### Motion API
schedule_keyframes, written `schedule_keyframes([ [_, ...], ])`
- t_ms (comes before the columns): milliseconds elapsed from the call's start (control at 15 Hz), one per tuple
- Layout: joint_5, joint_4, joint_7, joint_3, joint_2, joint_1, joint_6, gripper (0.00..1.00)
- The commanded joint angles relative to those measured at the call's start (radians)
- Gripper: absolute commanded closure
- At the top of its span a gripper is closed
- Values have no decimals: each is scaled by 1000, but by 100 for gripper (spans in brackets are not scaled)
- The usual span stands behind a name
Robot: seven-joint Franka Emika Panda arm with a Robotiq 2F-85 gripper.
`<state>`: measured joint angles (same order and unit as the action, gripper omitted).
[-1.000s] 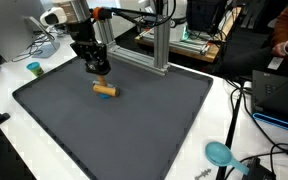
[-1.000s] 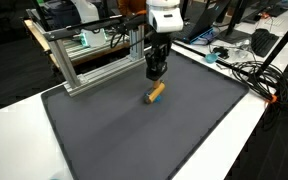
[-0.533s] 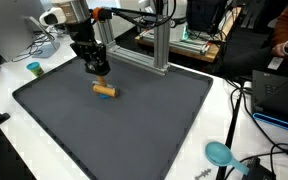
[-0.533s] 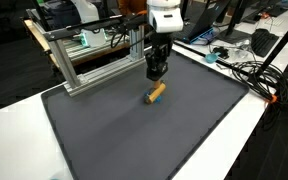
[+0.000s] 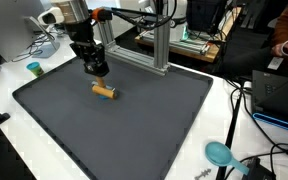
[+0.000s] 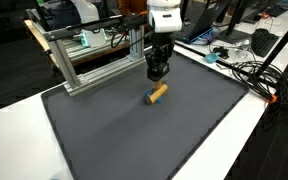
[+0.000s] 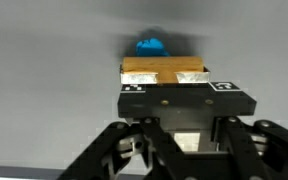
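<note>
Over the last second we see next to nothing change. The claw (image 5: 96, 69) has kept its place, jaws drawn narrow and holding the wooden cylinder. The wooden cylinder (image 5: 105, 91) is where it was, over the dark mat (image 5: 134, 130), below the jaws of the claw, which hold its handle, so we judge it gripped. It is held level; its long axis runs left to right, and in the wrist view a separate blue thing shows beyond it
</note>
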<state>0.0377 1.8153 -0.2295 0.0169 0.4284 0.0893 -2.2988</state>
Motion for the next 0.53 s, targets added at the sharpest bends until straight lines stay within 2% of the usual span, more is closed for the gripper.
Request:
schedule_keyframes([
  [0,32,-24,33,4,77,0,-83,77],
  [467,32,-31,59,7,97,-1,-135,77],
])
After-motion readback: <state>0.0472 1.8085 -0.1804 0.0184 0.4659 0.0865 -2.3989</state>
